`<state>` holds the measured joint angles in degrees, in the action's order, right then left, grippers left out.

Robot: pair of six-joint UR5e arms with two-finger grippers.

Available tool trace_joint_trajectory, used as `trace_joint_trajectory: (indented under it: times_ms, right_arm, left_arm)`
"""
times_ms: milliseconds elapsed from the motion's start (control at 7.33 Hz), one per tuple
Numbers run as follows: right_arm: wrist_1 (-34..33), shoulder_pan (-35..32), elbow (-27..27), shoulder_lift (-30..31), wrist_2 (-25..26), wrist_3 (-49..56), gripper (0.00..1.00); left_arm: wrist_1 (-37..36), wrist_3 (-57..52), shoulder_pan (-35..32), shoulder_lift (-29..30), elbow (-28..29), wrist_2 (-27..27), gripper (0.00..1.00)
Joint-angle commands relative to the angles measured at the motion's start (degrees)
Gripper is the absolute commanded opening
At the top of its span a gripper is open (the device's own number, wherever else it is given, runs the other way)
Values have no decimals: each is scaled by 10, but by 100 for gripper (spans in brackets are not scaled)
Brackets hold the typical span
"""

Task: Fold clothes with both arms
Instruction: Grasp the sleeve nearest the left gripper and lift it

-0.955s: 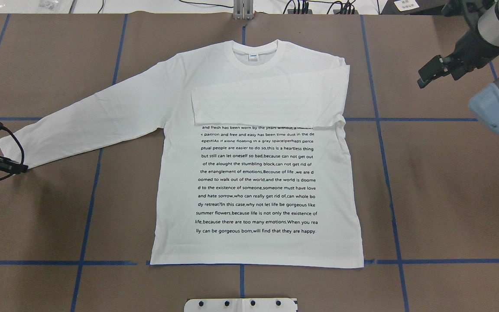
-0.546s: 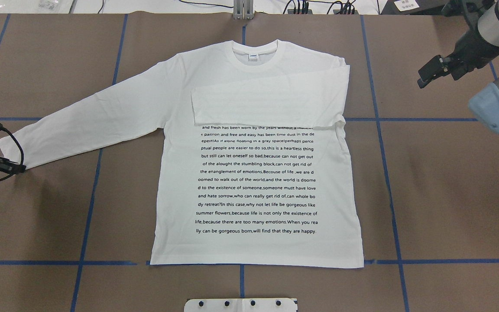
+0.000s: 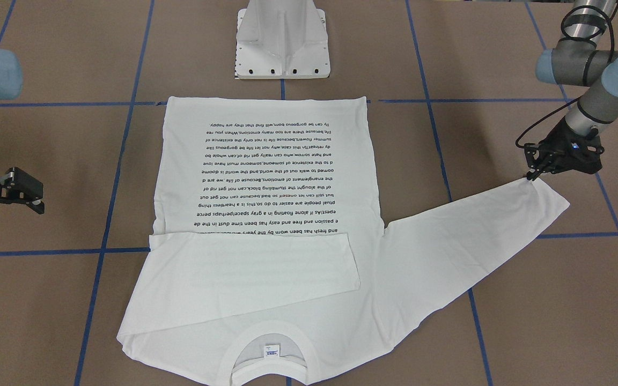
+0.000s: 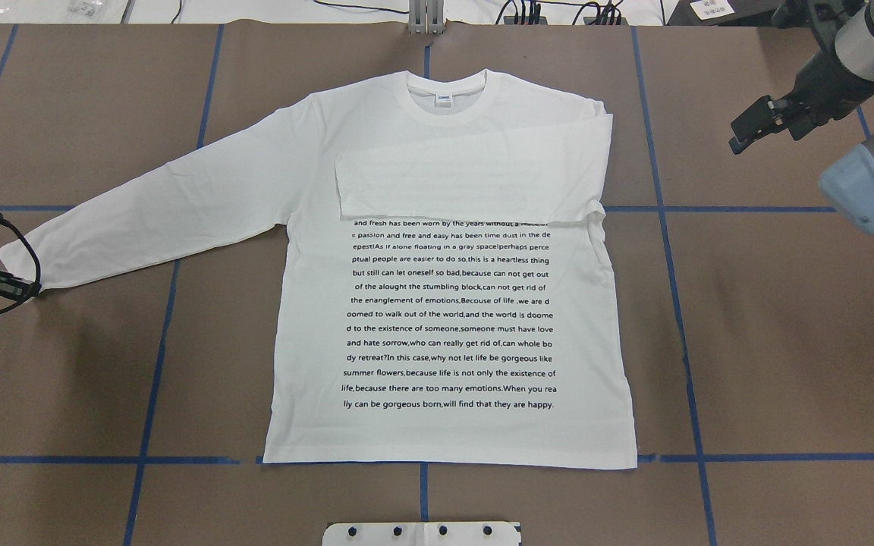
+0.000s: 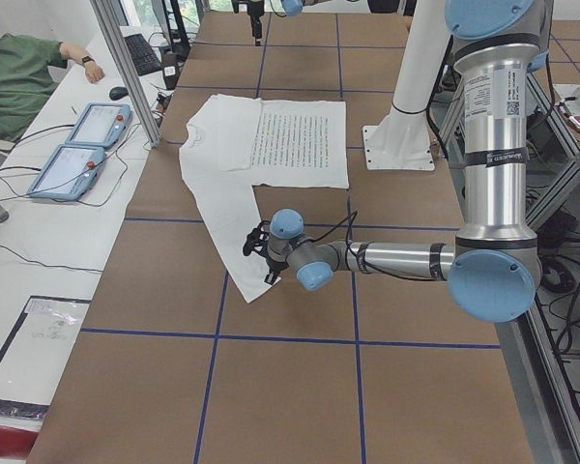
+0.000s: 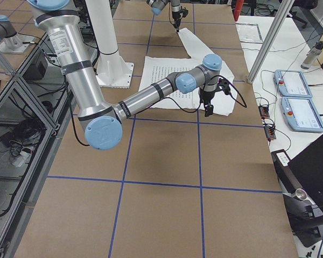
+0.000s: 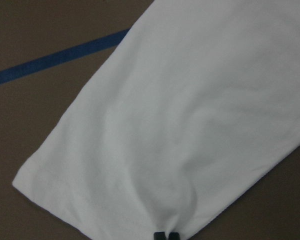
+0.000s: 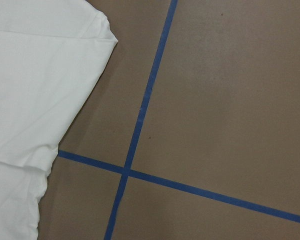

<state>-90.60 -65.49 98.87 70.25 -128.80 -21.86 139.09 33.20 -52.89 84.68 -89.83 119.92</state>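
Note:
The white long-sleeved T-shirt [image 4: 444,318] lies flat on the brown table, text side up and collar at the far edge; it also shows in the front view [image 3: 266,177]. One sleeve [image 4: 475,174] is folded across the chest. The other sleeve stretches out to my left and ends in its cuff [image 4: 20,258]. My left gripper [image 4: 36,290] is shut on the cuff's near corner. In the left wrist view its fingertips [image 7: 166,235] are together and the cloth puckers into them. My right gripper [image 4: 737,140] is open and empty, above bare table, off the shirt's far right shoulder.
The white pedestal base [image 3: 283,43] stands just in front of the shirt's hem. Blue tape lines [image 8: 126,171] mark a grid on the table. A seated person [image 5: 19,77] and two teach pendants [image 5: 77,145] are beyond the table's far edge.
My left gripper's tips have shifted slightly left at the cuff corner. My right gripper has stayed where it was. The shirt lies as before.

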Motion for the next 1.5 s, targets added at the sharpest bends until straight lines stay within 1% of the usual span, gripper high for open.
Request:
trace_joint_trajectory:
  times_ms: [0, 136, 273, 409, 546, 819, 955, 1364]
  right_arm:
    - [-1, -12, 3, 12, -2, 8, 100]
    - [0, -28, 9, 30, -3, 19, 100]
    - [-1, -44, 21, 59, -5, 67, 100]
    - [-18, -69, 29, 83, -12, 117, 100]
    - [-53, -103, 35, 95, -13, 187, 100]
    - [-142, -160, 41, 106, -13, 331, 100]
    - [-169, -184, 41, 109, -13, 368, 100]
    - [-171, -198, 38, 132, -13, 376, 100]
  left_arm:
    - [-49, -3, -16, 6, -46, 7, 0]
    - [-131, -4, -40, 28, -79, 11, 0]
    - [-215, -10, -59, 67, -110, 15, 0]
    - [-305, -19, -67, 129, -122, 15, 0]
    - [-382, -19, -70, 195, -123, 15, 0]
    - [-481, -8, -77, 303, -119, 15, 0]
    - [-492, 30, -78, 341, -120, 16, 0]
    - [-477, 187, -70, 458, -113, 18, 0]
